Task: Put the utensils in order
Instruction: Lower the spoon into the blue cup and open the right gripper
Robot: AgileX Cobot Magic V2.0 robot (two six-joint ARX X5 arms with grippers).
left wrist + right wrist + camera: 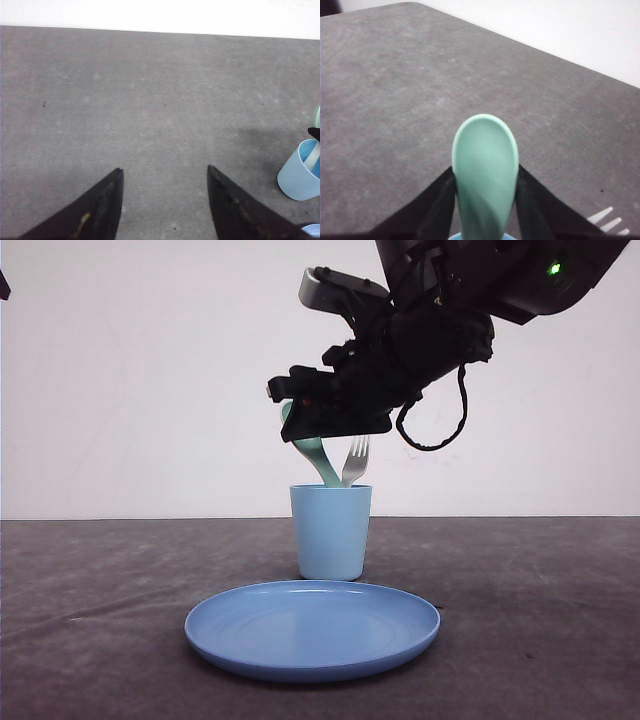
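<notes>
Above the light blue cup, the right gripper clasps the mint-green spoon bowl-up, handle slanting into the cup beside the white fork; the left gripper, well aside, hangs open.

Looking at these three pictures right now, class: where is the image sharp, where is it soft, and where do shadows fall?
Front view: the cup and plate are crisp against an evenly lit white wall. Right wrist view: the green spoon sits very close to the lens and looks soft, as do the fork tines. Left wrist view: a faint dark shadow on the table lies beside the cup.
</notes>
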